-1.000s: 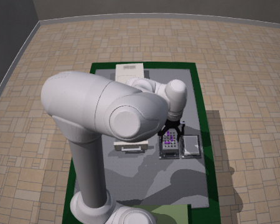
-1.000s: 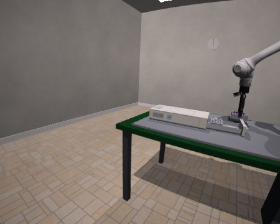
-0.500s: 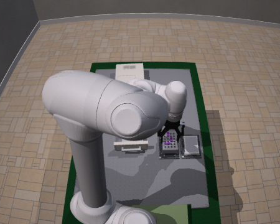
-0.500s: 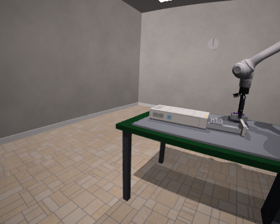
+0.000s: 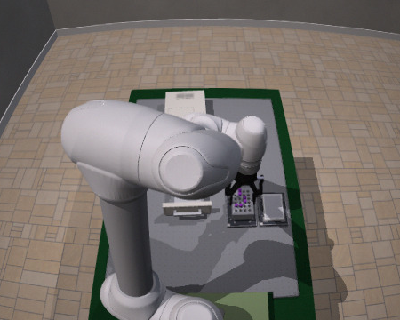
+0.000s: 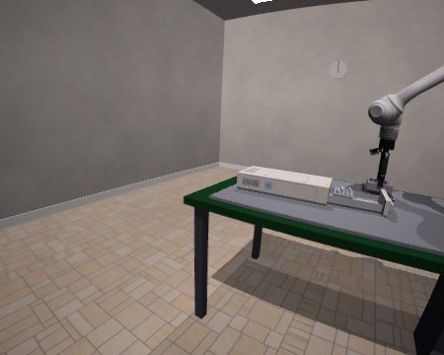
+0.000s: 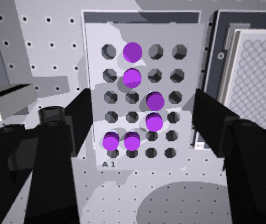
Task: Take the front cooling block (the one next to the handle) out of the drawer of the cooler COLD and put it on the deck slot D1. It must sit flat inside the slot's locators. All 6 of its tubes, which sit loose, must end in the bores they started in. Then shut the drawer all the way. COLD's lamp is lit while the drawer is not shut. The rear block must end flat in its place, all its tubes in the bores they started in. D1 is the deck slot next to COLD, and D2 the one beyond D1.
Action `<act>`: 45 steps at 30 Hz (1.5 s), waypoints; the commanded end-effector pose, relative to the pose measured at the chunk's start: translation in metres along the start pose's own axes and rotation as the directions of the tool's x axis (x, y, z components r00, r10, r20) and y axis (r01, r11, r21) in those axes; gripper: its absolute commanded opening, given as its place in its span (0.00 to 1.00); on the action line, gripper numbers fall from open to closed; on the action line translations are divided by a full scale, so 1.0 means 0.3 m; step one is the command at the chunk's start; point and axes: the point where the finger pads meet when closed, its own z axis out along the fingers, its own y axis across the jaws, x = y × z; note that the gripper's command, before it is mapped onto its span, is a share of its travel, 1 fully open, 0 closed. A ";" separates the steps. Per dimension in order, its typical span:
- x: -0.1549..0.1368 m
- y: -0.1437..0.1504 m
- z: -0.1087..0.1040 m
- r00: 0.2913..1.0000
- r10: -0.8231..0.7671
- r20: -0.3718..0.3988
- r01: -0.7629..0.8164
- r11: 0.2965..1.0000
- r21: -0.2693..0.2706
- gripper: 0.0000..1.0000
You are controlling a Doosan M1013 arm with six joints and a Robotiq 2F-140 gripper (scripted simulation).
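"A 1" is printed on the perforated cooling block [image 5: 243, 216] [image 6: 375, 187] [image 7: 179, 162], at its near-left corner.

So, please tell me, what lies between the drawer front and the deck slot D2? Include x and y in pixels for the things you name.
Between the drawer front [image 5: 171, 207] [image 6: 386, 202] [image 7: 4, 102] and D2 [image 5: 284, 210] [image 7: 218, 35] lies D1 [image 5: 242, 225] [image 7: 139, 17], with the front cooling block [image 5: 241, 215] [image 6: 373, 187] [image 7: 186, 110] and its six purple tubes [image 5: 244, 200] [image 7: 155, 101]. The top view shows this.

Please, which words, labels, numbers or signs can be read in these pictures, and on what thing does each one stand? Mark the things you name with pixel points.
"A 1": on the block [image 5: 249, 216] [image 7: 99, 90], at its lower left corner in the wrist view.
Small tag [image 7: 199, 145] beside the right-hand slot: too small to read.
Clock [image 6: 338, 70]: no numbers can be made out.
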 end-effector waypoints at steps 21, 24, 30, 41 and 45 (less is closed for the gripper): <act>0.002 0.000 -0.005 1.000 0.000 -0.001 0.000 1.000 0.000 0.10; 0.002 0.000 -0.006 1.000 0.000 -0.001 0.000 1.000 0.000 0.10; 0.002 0.001 -0.009 1.000 0.000 -0.001 0.000 1.000 0.000 0.10; 0.002 0.001 -0.011 1.000 0.000 -0.001 0.000 1.000 0.000 0.10; 0.002 0.000 -0.011 1.000 0.000 -0.001 0.000 1.000 0.000 0.10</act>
